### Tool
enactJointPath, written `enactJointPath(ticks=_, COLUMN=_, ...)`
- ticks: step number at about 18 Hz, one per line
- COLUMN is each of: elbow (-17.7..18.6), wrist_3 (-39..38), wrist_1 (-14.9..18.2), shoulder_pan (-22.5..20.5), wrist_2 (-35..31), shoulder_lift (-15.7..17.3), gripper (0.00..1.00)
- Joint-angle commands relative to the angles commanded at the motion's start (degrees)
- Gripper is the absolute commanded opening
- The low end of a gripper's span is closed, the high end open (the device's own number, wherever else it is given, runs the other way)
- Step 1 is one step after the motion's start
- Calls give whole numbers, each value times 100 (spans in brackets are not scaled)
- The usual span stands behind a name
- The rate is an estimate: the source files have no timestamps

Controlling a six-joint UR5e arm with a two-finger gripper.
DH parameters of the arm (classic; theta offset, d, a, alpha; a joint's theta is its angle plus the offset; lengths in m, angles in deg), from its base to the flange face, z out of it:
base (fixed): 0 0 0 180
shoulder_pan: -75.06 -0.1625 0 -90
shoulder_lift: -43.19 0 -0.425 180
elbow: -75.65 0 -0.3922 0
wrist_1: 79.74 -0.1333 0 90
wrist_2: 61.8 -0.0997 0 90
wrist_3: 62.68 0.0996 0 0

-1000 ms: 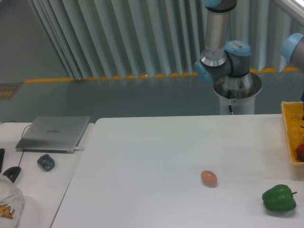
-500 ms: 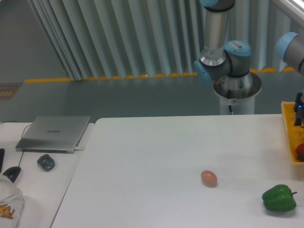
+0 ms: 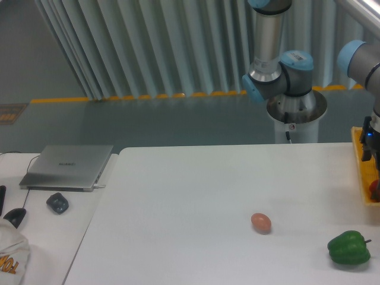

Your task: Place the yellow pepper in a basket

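At the right edge of the frame I see my gripper point(image 3: 371, 142) hanging over the basket point(image 3: 360, 169), mostly cut off, so I can't tell how wide it is open or whether it carries anything. I can't find the yellow pepper. A green pepper point(image 3: 349, 247) sits lower right, an egg point(image 3: 260, 222) left of it. A laptop point(image 3: 67, 166) lies far left.
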Motion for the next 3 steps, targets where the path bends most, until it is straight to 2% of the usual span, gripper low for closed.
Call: enactJointPath(ticks=3, elbow=53, wrist_3=-45, wrist_1=-142, shoulder_pan=44, wrist_2=-9, shoulder_lift=-9, gripper=100)
